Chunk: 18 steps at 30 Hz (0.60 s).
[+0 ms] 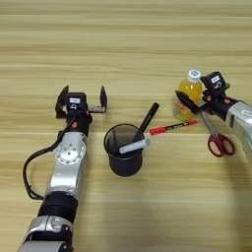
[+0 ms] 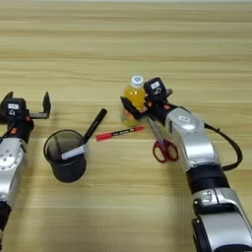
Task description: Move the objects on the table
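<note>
- Cup (image 1: 125, 156) sits nearest, mid-desk, the marker (image 1: 142, 133) propped across its rim.
- Scissors (image 1: 216, 138) lie right; stiff, best pinched at the blades.
- Left tool (image 1: 82, 101) hovers spread, holding nothing.
- Right tool (image 2: 142, 101) straddles the bottle (image 2: 134, 98), far right; light, slick, take mid-body.

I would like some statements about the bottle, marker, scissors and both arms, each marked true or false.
1. The right gripper has its jaws around the juice bottle. True.
2. The scissors are inside the mesh cup. False: they lie flat on the table, right of the red pen.
3. The marker rests on the cup's rim, its black cap pointing away from the robot. True.
4. The left gripper holds the red pen. False: its jaws are open and empty, left of the cup.
5. The bottle lies on its side. False: it stands upright.
</note>
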Tool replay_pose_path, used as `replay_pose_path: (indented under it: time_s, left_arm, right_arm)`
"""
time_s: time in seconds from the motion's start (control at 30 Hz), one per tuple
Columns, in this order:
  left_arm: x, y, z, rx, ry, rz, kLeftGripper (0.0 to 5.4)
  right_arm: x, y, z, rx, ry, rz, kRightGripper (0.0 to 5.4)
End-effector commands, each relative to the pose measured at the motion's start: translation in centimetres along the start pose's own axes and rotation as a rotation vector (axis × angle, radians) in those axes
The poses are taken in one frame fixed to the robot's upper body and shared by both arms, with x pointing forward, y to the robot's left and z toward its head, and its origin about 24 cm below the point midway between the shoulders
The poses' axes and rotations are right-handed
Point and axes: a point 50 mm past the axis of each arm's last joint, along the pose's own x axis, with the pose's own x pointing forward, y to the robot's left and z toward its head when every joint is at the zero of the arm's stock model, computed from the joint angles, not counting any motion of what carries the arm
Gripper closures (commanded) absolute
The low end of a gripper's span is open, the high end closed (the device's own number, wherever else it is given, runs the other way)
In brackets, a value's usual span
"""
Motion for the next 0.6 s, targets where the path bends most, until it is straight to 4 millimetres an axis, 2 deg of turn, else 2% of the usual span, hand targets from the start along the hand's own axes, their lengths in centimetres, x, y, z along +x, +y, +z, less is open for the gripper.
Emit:
replay_pose_path:
  time_s: [0.03, 0.2, 0.6]
  left_arm:
    - [0.10, -0.21, 0.00, 0.004, 0.001, -0.009, 0.00]
    - [0.12, -0.23, 0.00, 0.005, 0.001, -0.010, 0.00]
    - [0.15, -0.30, -0.01, 0.005, 0.001, -0.010, 0.00]
  right_arm:
    - [0.29, -0.30, 0.60, -0.004, -0.022, -0.007, 1.26]
    - [0.31, -0.27, 0.71, 0.000, -0.033, -0.003, 1.76]
    - [0.36, -0.09, 1.23, 0.007, -0.056, 0.012, 1.77]
